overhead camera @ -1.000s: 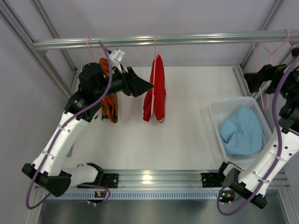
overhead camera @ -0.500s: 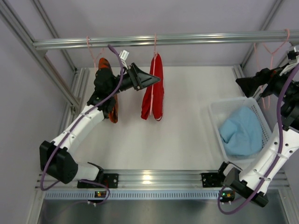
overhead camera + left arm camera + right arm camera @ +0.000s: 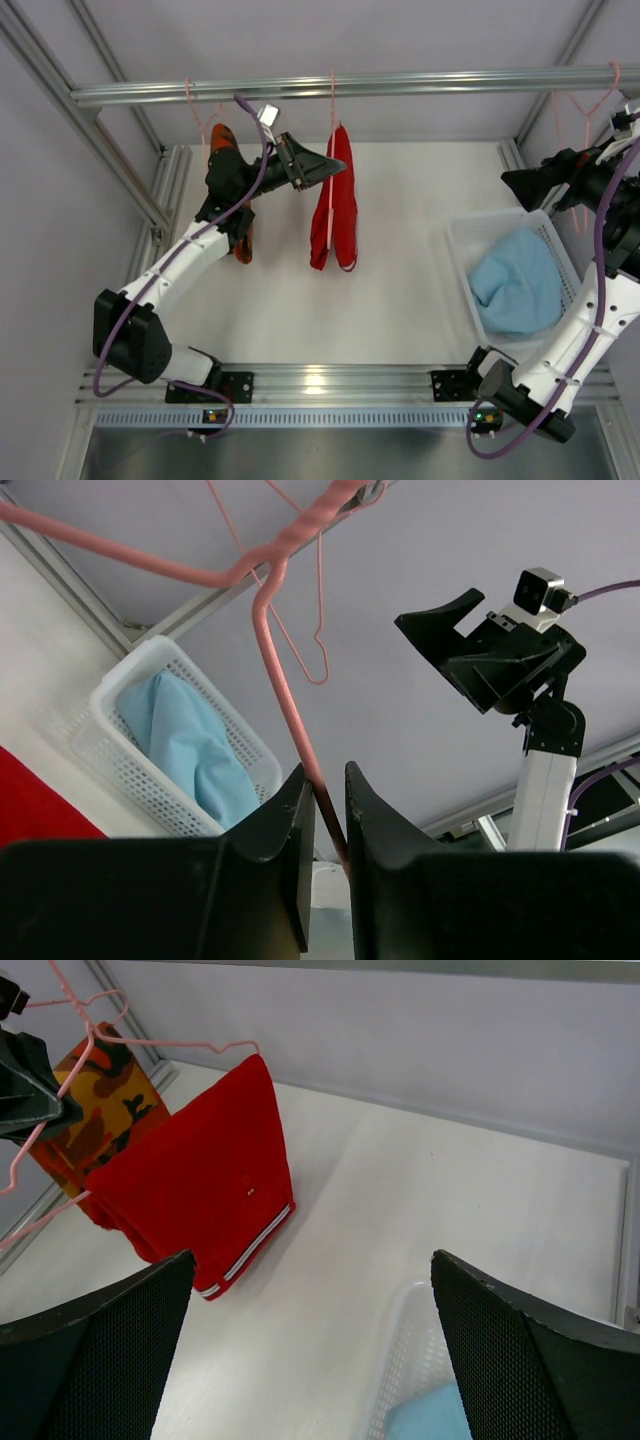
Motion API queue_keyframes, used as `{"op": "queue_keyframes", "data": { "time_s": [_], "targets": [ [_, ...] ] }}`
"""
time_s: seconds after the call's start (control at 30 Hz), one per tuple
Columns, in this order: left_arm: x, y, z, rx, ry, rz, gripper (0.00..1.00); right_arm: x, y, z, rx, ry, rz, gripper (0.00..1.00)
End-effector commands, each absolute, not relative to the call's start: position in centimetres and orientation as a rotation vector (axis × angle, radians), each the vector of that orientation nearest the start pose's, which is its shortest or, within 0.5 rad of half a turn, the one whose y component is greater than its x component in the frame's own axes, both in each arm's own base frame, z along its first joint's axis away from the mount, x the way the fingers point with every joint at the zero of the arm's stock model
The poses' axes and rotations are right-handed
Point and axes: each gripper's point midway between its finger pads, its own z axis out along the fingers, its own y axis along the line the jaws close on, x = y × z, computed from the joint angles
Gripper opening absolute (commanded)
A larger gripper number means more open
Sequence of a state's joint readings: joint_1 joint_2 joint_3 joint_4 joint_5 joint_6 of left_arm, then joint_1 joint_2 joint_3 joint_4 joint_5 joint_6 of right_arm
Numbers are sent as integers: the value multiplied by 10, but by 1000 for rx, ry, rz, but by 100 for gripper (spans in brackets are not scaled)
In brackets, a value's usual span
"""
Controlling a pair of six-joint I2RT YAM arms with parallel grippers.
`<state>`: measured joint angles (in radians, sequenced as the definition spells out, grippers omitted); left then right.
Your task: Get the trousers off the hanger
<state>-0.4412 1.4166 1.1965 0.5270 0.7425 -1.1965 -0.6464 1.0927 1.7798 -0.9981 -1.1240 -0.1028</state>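
The red trousers [image 3: 335,200] [image 3: 200,1190] hang on a pink hanger [image 3: 285,680] from the top rail [image 3: 400,83]. My left gripper [image 3: 340,163] [image 3: 325,770] is up at the hanger's shoulder, jaws nearly together with the pink wire running between them. Behind the left arm, the orange patterned trousers [image 3: 240,245] [image 3: 110,1090] hang on their own hanger. The light blue trousers [image 3: 518,280] [image 3: 190,745] lie in the white basket [image 3: 460,235]. My right gripper [image 3: 510,180] [image 3: 312,1260] stands wide open and empty, high above the basket, facing the red trousers.
An empty pink hanger [image 3: 580,105] hangs at the right end of the rail, close to the right arm. Aluminium frame posts [image 3: 120,150] run along the left side. The white tabletop [image 3: 400,300] lies below the hanging garments.
My left arm moved slightly right at the red trousers' hanger, and its jaws closed around the wire. The right gripper shifted slightly left.
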Motion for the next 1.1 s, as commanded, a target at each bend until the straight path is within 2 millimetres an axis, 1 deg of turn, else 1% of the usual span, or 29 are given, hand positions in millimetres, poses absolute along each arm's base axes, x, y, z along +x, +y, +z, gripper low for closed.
{"op": "queue_keyframes", "data": {
  "time_s": [0.0, 0.03, 0.1, 0.2, 0.33, 0.37, 0.43, 0.47, 0.53, 0.57, 0.7, 0.9, 0.93, 1.0, 1.07],
  "targets": [
    [290, -302, 450, 273, 1434, -1791, 8, 236, 18, 466, -293, 1693, 507, 100],
    [288, -301, 453, 274, 1428, -1788, 0, 236, 18, 466, -293, 1693, 504, 100],
    [287, -300, 455, 274, 1426, -1785, 0, 235, 19, 465, -294, 1693, 508, 100],
    [282, -298, 468, 293, 1391, -1782, 0, 235, 20, 463, -294, 1694, 520, 100],
    [277, -296, 493, 348, 1310, -1765, 0, 232, 25, 462, -317, 1680, 536, 100],
    [275, -294, 505, 363, 1276, -1759, 0, 229, 27, 463, -331, 1669, 533, 99],
    [275, -294, 514, 381, 1249, -1757, 0, 229, 28, 462, -331, 1665, 539, 100],
    [272, -293, 525, 394, 1221, -1755, 0, 229, 28, 463, -339, 1657, 534, 100],
    [273, -294, 532, 396, 1209, -1763, 0, 229, 29, 464, -342, 1655, 536, 99],
    [271, -293, 540, 401, 1191, -1763, 0, 229, 29, 464, -345, 1654, 536, 99],
    [264, -291, 553, 422, 1154, -1757, 0, 227, 32, 463, -362, 1652, 549, 100],
    [252, -289, 556, 415, 1162, -1753, 0, 218, 43, 449, -457, 1632, 559, 99],
    [251, -290, 552, 405, 1178, -1755, 0, 217, 43, 448, -461, 1632, 549, 99],
    [245, -288, 550, 396, 1188, -1750, 0, 216, 44, 448, -473, 1627, 528, 99],
    [246, -288, 539, 373, 1220, -1746, 0, 215, 45, 449, -479, 1622, 523, 100]
  ]
}}
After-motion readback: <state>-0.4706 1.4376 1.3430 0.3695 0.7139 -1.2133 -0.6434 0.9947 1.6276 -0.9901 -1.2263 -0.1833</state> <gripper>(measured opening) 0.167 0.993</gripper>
